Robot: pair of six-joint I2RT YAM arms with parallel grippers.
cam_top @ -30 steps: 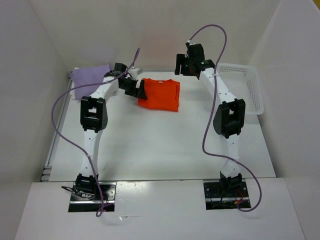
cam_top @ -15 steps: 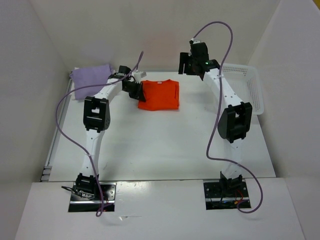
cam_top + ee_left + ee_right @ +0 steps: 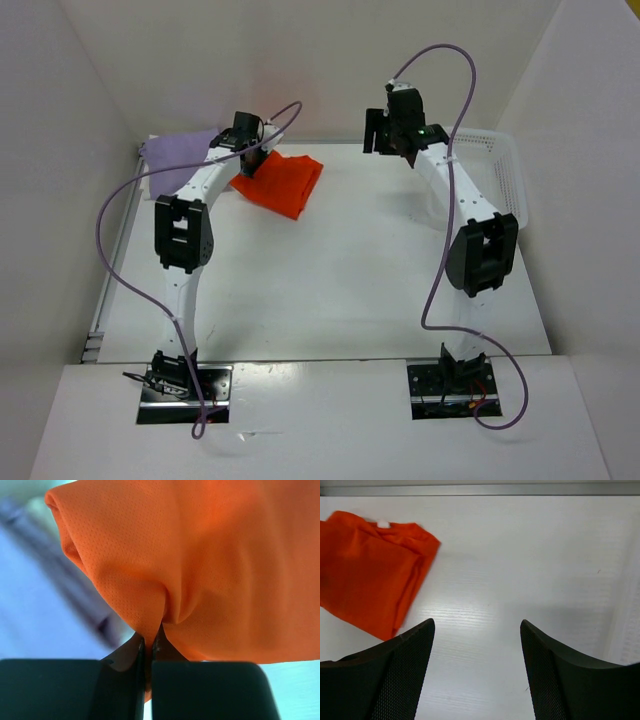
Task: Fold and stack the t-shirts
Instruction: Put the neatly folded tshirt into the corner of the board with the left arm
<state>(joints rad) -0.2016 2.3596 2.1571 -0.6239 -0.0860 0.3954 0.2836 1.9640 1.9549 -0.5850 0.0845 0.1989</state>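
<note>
Top view looks down from behind; all three share the orange t-shirt (image 3: 285, 185), left wrist closest.

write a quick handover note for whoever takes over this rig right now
Left gripper: shut on an edge of the orange t-shirt, cloth bunched at the pinch.
Right gripper: open, holding nothing, above bare table to the right of the orange shirt.
Purple t-shirt: at the far left corner, looks folded. The orange one is beside it, folded but skewed.
Basket: far right.
Done: the purple and orange shirts look folded.
Left: probably lay orange on purple to stack. A white shirt peeks out from under the purple one.
</note>
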